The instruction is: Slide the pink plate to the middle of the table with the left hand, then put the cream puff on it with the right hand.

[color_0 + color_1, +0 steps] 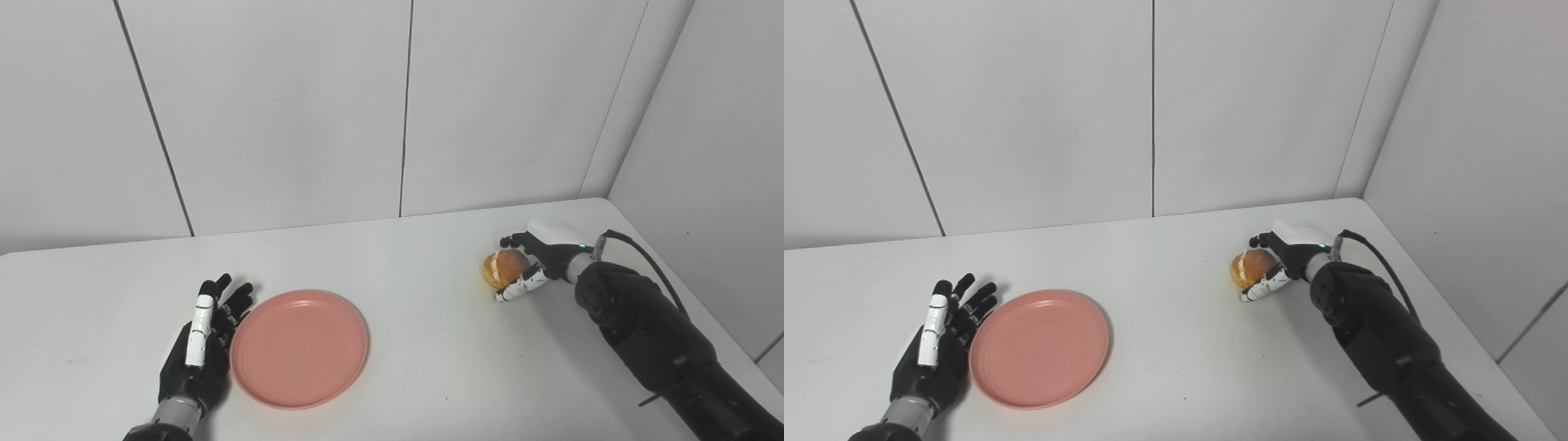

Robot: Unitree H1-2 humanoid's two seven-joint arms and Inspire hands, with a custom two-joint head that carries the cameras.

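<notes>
Left hand (202, 343) lying flat, fingers spread, empty, edging pink plate (300, 349). Right hand (539, 260) curling around cream puff (503, 267), not yet gripping it. No readable writing.

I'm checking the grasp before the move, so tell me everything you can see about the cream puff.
The cream puff is a small round pastry, golden-orange with a browner top and a pale seam across its side. It sits near the table's right back area, far from the pink plate. The right hand is open around it from the right, dark fingers over the top and a white-tipped one beneath. It still rests on the table.
</notes>
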